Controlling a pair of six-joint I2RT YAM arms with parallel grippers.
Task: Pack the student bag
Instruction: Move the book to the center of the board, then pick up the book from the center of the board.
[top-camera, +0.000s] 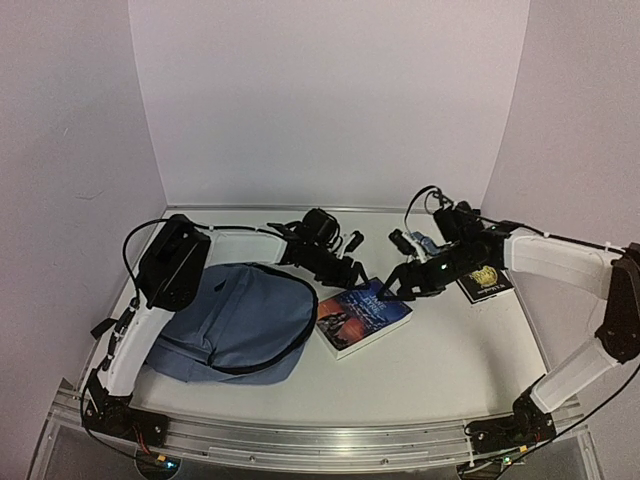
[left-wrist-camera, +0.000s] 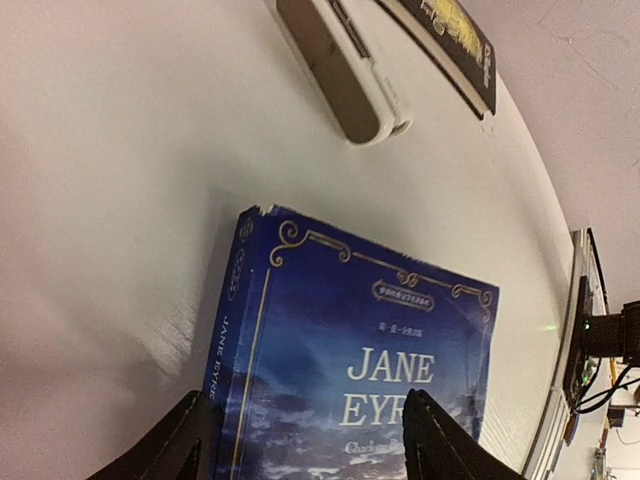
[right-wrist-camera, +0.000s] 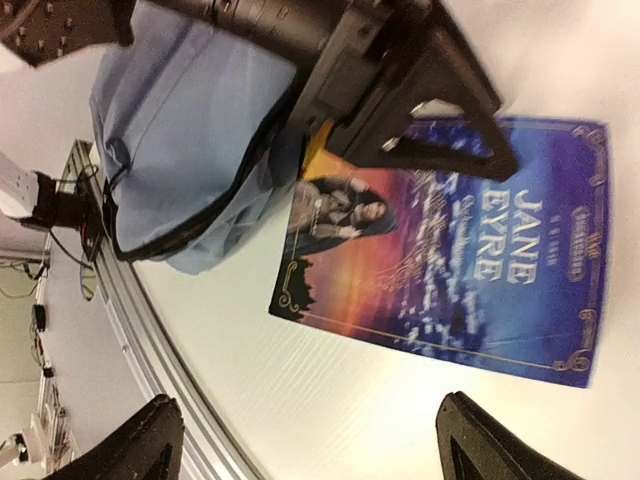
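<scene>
The student bag (top-camera: 235, 325), slate-blue with a dark zipper, lies flat at the left; it also shows in the right wrist view (right-wrist-camera: 180, 130). A blue "Jane Eyre" book (top-camera: 362, 317) lies flat on the table just right of it. My left gripper (top-camera: 352, 272) is open low over the book's spine edge; in the left wrist view (left-wrist-camera: 310, 445) one finger (left-wrist-camera: 180, 440) stands beside the spine and the other over the cover (left-wrist-camera: 350, 370). My right gripper (top-camera: 392, 290) is open and empty, hovering over the book's (right-wrist-camera: 450, 260) far right corner; it also shows in the right wrist view (right-wrist-camera: 310, 445).
A black book with gold print (top-camera: 484, 282) lies at the right under the right arm; it also shows in the left wrist view (left-wrist-camera: 450, 40). A grey-white case-like object (left-wrist-camera: 340, 70) lies beside it. Walls enclose the table (top-camera: 440, 380) on three sides; a metal rail (top-camera: 330, 440) runs along the near edge.
</scene>
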